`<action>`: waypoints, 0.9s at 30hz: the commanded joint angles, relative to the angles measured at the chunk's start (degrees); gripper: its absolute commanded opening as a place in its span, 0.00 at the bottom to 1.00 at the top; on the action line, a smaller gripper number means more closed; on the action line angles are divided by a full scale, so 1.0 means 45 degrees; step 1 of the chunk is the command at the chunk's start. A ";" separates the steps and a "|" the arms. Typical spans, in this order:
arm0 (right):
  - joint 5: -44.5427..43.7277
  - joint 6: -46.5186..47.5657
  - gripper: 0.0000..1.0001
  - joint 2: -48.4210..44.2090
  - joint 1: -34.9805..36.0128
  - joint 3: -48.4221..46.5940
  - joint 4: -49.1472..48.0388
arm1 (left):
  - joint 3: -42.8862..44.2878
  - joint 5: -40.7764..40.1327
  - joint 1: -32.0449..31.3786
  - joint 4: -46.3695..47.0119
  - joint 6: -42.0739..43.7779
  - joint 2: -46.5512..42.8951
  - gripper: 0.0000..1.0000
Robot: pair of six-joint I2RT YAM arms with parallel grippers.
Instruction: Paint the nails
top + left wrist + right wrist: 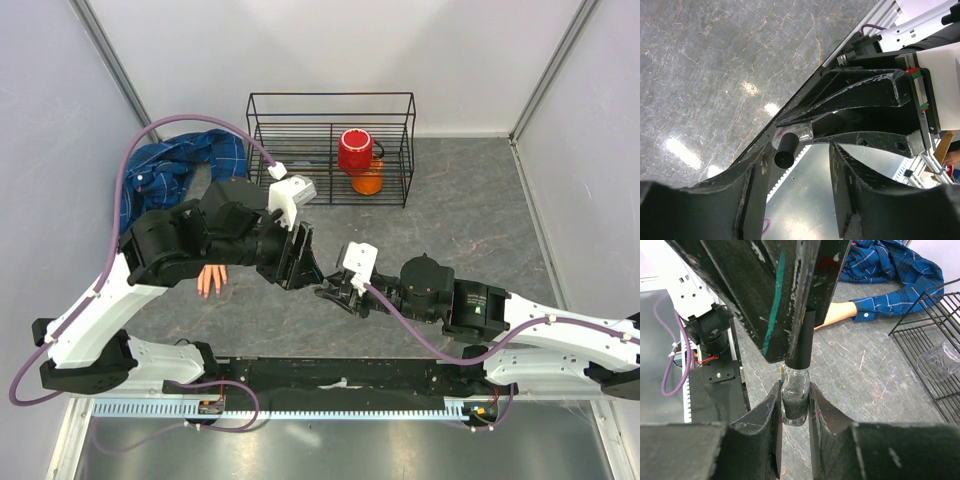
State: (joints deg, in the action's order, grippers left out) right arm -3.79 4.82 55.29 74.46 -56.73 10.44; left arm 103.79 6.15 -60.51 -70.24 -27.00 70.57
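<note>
Black wire basket [330,95] on grey marbled table [470,210], red mug [355,150] inside, orange item [367,182] just beside it

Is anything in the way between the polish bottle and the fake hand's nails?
Nothing on the table lies between them. The bottle, gripped by the right end effector, still has its cap on, with the left end effector open around it. The left arm overhangs the fake hand, but its fingertips show.

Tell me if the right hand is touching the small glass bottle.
Touching. The right wrist view shows the right hand with its two fingers pressed against opposite sides of the small glass bottle, with no gap on either side.
</note>
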 commanded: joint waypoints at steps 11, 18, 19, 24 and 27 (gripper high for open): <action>-0.0075 0.0238 0.00 -0.0450 -0.0042 -0.0323 -0.0503 | -0.0349 0.0391 0.0009 0.0003 0.0708 -0.0056 0.32; 0.0061 0.0218 0.00 -0.0509 -0.0042 -0.0186 -0.0503 | -0.0369 0.0429 0.0204 0.0003 0.0884 -0.0154 0.11; 0.0061 0.0218 0.00 -0.0489 -0.0042 -0.0167 -0.0503 | -0.0369 0.0410 0.0205 0.0003 0.0903 -0.0154 0.07; 0.0101 0.0238 0.00 -0.0372 -0.0042 -0.0147 -0.0464 | -0.0271 0.0352 0.0361 -0.0075 0.0923 -0.0135 0.02; -0.0075 0.0257 0.00 -0.0216 -0.0042 -0.0186 -0.0347 | -0.0018 0.0079 0.0400 -0.0367 0.0787 -0.0018 0.02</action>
State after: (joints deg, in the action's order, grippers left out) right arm -3.81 5.41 54.28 74.39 -56.73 10.41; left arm 102.24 7.68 -59.42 -70.43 -25.61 70.57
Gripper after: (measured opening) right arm 0.280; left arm 0.245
